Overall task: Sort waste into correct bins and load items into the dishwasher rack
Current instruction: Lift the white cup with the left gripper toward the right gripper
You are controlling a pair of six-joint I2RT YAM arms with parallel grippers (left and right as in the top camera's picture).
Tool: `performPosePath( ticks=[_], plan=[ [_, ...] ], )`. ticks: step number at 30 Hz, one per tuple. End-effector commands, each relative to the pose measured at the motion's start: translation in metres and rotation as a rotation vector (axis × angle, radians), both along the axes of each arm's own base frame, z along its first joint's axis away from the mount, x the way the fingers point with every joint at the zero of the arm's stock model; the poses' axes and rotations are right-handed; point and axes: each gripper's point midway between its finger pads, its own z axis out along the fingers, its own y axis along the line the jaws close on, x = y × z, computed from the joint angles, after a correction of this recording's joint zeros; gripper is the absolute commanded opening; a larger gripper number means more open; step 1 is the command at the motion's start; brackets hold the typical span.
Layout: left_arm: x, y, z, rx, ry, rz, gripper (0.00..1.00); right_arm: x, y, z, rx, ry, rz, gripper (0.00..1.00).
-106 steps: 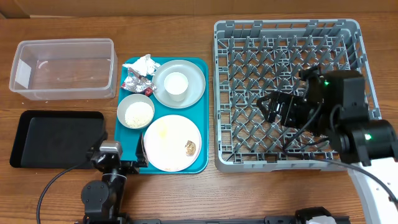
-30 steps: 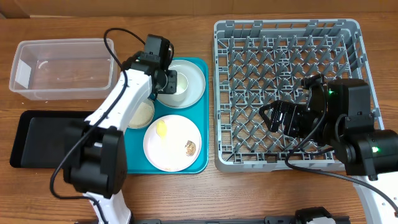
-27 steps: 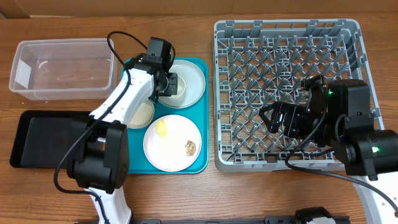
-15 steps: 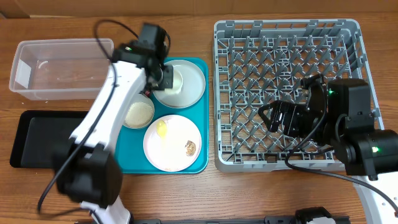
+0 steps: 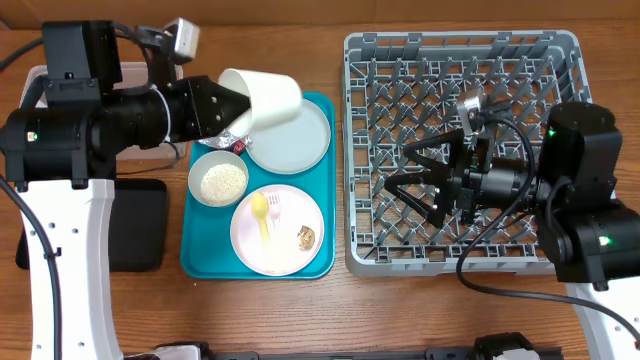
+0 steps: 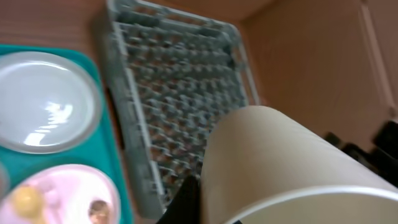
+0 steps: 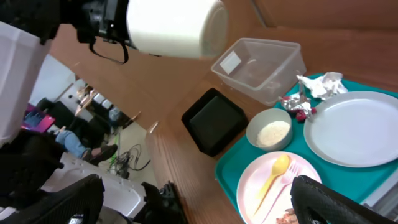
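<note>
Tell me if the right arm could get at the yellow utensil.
Probably yes. The right gripper is open and empty over the rack, and the yellow utensil lies uncovered on the plate; the left gripper holds the cup farther back.

White cup; teal serving tray; grey round plate; pale pink plate bearing a pale-yellow utensil and brown scrap. White rice, grey latticed rack, black flat tray, red-and-silver wrapper.

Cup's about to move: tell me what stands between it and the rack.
Nothing lies between the white cup, held by the left pincer, and the dishwasher rack; the open right pincer hovers over its middle.
</note>
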Motion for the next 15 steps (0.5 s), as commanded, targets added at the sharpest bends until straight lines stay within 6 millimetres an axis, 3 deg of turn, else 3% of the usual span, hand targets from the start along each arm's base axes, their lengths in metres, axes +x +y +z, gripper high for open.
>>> performPosePath(
  ticks=[1, 4, 7, 12, 15],
  plan=[
    [-0.032, -0.035, 0.027, -0.176, -0.012, -0.207, 0.04, 0.001, 0.003, 0.007, 0.016, -0.022, 0.034, 1.00],
    [-0.047, -0.047, 0.030, -0.207, 0.001, -0.279, 0.04, 0.007, 0.005, 0.005, 0.024, -0.020, 0.049, 0.98],
    [-0.058, -0.054, 0.026, -0.197, 0.009, -0.323, 0.04, -0.001, 0.020, 0.014, 0.071, -0.062, 0.161, 0.90],
    [-0.069, -0.061, 0.022, -0.180, 0.010, -0.369, 0.04, -0.014, 0.050, 0.028, 0.099, -0.159, 0.277, 0.89],
    [-0.071, -0.062, 0.020, -0.175, 0.016, -0.376, 0.04, -0.020, 0.058, 0.038, 0.115, -0.234, 0.314, 0.89]
  ],
)
